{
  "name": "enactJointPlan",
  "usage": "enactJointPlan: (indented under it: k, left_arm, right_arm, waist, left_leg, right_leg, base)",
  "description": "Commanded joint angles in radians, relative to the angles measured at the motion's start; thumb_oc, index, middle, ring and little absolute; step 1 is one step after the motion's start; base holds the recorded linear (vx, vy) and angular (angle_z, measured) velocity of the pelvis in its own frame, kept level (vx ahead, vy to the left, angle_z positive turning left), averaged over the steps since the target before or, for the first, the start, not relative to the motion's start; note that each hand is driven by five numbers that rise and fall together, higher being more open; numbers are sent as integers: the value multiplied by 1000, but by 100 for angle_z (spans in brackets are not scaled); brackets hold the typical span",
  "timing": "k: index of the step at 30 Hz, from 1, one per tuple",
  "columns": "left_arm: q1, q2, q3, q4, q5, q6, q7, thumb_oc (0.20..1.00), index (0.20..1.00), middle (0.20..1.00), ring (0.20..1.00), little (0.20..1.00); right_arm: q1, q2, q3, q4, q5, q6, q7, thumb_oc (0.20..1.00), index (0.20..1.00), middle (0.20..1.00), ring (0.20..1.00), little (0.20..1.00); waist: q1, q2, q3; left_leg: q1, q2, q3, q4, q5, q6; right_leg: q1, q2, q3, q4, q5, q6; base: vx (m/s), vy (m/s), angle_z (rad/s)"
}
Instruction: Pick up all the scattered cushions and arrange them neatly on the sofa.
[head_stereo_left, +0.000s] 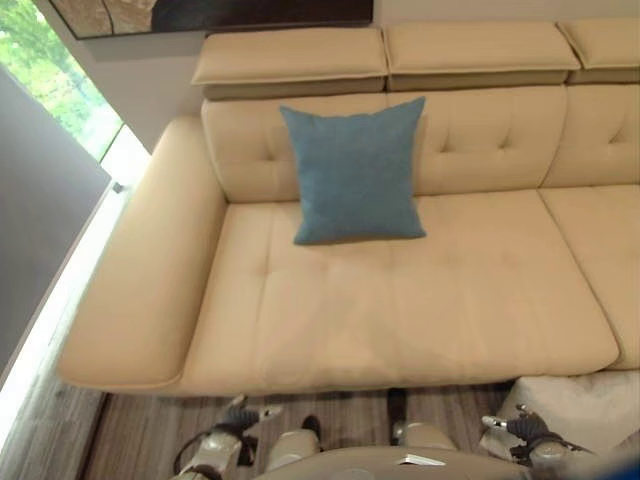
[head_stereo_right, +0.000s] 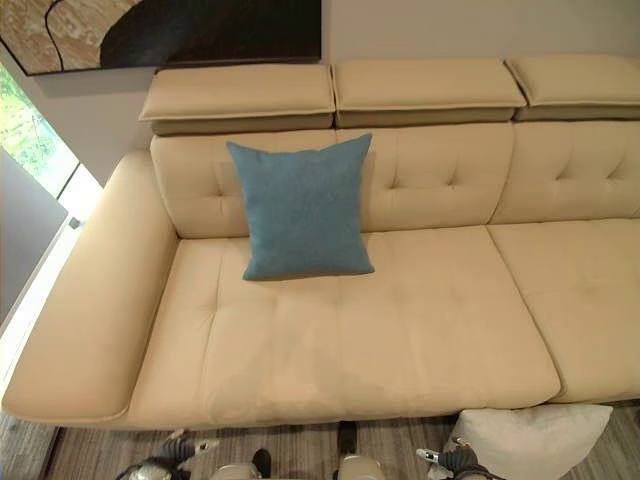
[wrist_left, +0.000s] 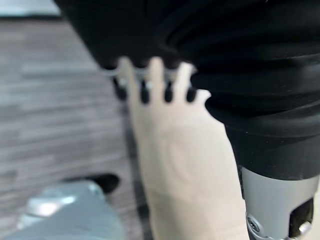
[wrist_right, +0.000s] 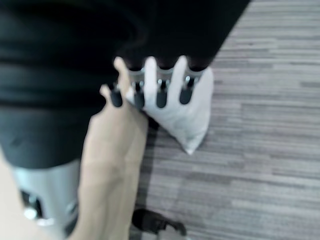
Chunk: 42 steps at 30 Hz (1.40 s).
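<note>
1. Blue cushion (head_stereo_right: 303, 208) leans up on the sofa (head_stereo_right: 420, 330) back, so that one looks done. Soft, square, woven cloth.
2. White cushion (head_stereo_right: 530, 440) lies on the wood floor (wrist_right: 260, 165) by the sofa front, not picked up yet.
3. Right hand (wrist_right: 157, 87) hangs just above it, fingers straight, holding nothing.
4. Left hand (wrist_left: 152, 85) is low by the sofa edge, fingers straight too, nothing in it.

No readable text, label, number or sign stands on anything in these views.
</note>
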Motion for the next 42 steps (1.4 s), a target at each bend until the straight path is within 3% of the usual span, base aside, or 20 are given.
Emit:
enactJointPlan:
  k: [1,4,7,8,9,10,11,14,15,16,17,18,19,22,28,30,33,35,39,42]
  left_arm:
    - [-3,18,-25,-6,12,-11,5,1000,1000,1000,1000,1000]
    - [-13,19,-33,4,33,-6,15,1000,1000,1000,1000,1000]
    - [-27,28,-41,5,51,-5,23,1000,1000,1000,1000,1000]
    - [-32,37,-47,6,63,4,21,1000,1000,1000,1000,1000]
    - [-33,37,-47,6,63,4,21,1000,1000,1000,1000,1000]
    - [-19,42,-44,15,67,12,19,1000,1000,1000,1000,1000]
    - [-20,42,-43,15,67,12,19,1000,1000,1000,1000,1000]
    - [2,49,-25,37,71,30,13,1000,1000,1000,1000,1000]
    - [2,49,-25,37,71,31,13,1000,1000,1000,1000,1000]
    - [12,50,-19,43,75,33,14,1000,1000,1000,1000,1000]
    - [13,48,-18,39,67,31,14,1000,1000,1000,1000,1000]
    - [13,48,-18,39,67,31,14,1000,1000,1000,1000,1000]
    - [13,48,-16,36,59,28,17,1000,1000,1000,1000,1000]
    - [-5,45,-23,28,46,26,26,1000,1000,1000,1000,1000]
    - [-40,38,-63,0,49,26,21,1000,1000,1000,1000,1000]
    - [-47,26,-84,-15,33,20,11,1000,1000,1000,1000,1000]
    - [-54,3,-89,-21,0,18,13,1000,1000,1000,1000,1000]
    - [-67,-5,-89,-14,-6,18,16,1000,1000,1000,1000,1000]
    - [-87,3,-110,1,49,27,32,1000,1000,1000,1000,1000]
    - [-88,16,-104,-3,52,30,36,1000,1000,1000,1000,1000]
  right_arm:
    - [-52,26,-18,-15,47,10,-13,1000,1000,1000,1000,1000]
    - [-62,35,-18,-16,51,14,-17,1000,1000,1000,1000,1000]
    - [-81,47,2,-22,36,24,-22,1000,1000,1000,1000,1000]
    - [-88,49,13,-17,34,26,-23,1000,1000,1000,1000,1000]
    - [-89,49,13,-17,34,27,-23,1000,1000,1000,1000,1000]
    - [-81,49,16,-13,34,25,-19,1000,1000,1000,1000,1000]
    - [-81,50,16,-13,34,25,-19,1000,1000,1000,1000,1000]
    - [-72,55,18,3,26,22,-18,1000,1000,1000,1000,1000]
    - [-72,55,18,3,26,22,-18,1000,1000,1000,1000,1000]
    - [-71,58,17,2,23,21,-18,1000,1000,1000,1000,1000]
    - [-77,58,22,-4,21,18,-23,1000,1000,1000,1000,1000]
    - [-77,58,22,-4,21,19,-23,1000,1000,1000,1000,1000]
    - [-76,60,29,-11,25,17,-23,1000,1000,1000,1000,1000]
    - [-82,58,41,-18,43,14,-31,1000,1000,1000,1000,1000]
    - [-76,56,50,-2,48,13,-38,1000,1000,1000,1000,1000]
    - [-67,52,54,8,46,12,-45,1000,1000,1000,1000,1000]
    - [-56,47,53,24,37,10,-62,1000,1000,1000,1000,1000]
    - [-54,46,48,29,40,14,-68,1000,1000,1000,1000,1000]
    - [-68,53,35,18,54,22,-68,1000,1000,1000,1000,1000]
    - [-77,60,34,12,58,26,-70,1000,1000,1000,1000,1000]
  waist:
    - [-14,-33,11]
    - [-12,-36,17]
    - [-7,-33,41]
    - [13,-29,57]
    - [11,-32,55]
    - [31,-21,54]
    - [29,-23,52]
    - [67,-8,13]
    - [67,-8,10]
    - [99,-14,-9]
    - [111,-19,-16]
    - [113,-19,-15]
    - [120,-37,-29]
    - [107,-40,-27]
    - [80,-29,6]
    - [89,-26,33]
    - [108,-26,40]
    - [105,-21,40]
    - [71,-14,40]
    - [83,-16,59]
  left_leg:
    - [65,-43,-8,11,-102,35]
    - [61,-61,26,2,-106,48]
    - [43,-76,85,-5,-94,62]
    - [10,-72,121,8,-82,72]
    - [7,-75,120,5,-78,73]
    - [2,-70,143,-14,-52,81]
    - [0,-72,142,-16,-48,82]
    - [-10,-47,175,-70,-4,100]
    - [-12,-47,175,-72,-1,100]
    - [-35,-35,217,-76,15,95]
    - [-43,-28,238,-86,22,92]
    - [-41,-27,240,-88,23,92]
    - [-51,-25,255,-93,32,82]
    - [-71,-8,272,-80,46,64]
    - [-86,13,259,-34,52,42]
    - [-88,-9,170,2,42,32]
    - [-106,-76,-29,7,43,35]
    - [-115,-102,-82,4,43,36]
    - [-92,-90,-21,-47,46,62]
    - [-85,-72,43,-58,47,65]
  right_leg:
    - [-80,-30,65,90,-52,98]
    - [-108,-51,73,73,-20,126]
    - [-165,-78,41,57,4,158]
    - [-163,-80,-8,115,-45,137]
    - [-167,-84,-8,115,-44,138]
    - [-127,-81,-40,214,-97,109]
    - [-129,-83,-40,214,-95,109]
    - [-40,-61,-86,356,-200,87]
    - [-42,-61,-86,354,-198,87]
    - [46,-72,-135,326,-224,90]
    - [56,-82,-163,302,-212,87]
    - [57,-82,-161,301,-211,87]
    - [93,-66,-159,213,-223,93]
    - [100,-31,-125,145,-230,88]
    - [96,-7,-101,122,-221,67]
    - [94,2,-67,115,-209,59]
    - [80,8,-5,86,-169,66]
    - [71,11,30,77,-155,74]
    - [-20,11,106,105,-114,104]
    - [-58,11,83,152,-109,112]
  base:
    - [-203,266,-46]
    - [-199,254,-51]
    - [-343,270,-74]
    - [-364,188,-145]
    - [-411,201,-149]
    - [-188,92,-97]
    - [-245,124,-70]
    - [-207,62,-61]
    - [-170,-38,-50]
    - [-176,-62,-81]
    - [-173,-62,-79]
    - [-94,-139,-80]
    - [-69,-177,-120]
    - [-102,-171,-64]
    - [-107,-68,-13]
    - [-124,23,-22]
    - [-73,43,-93]
    - [-37,86,-79]
    - [-95,236,-95]
    - [-91,107,-154]
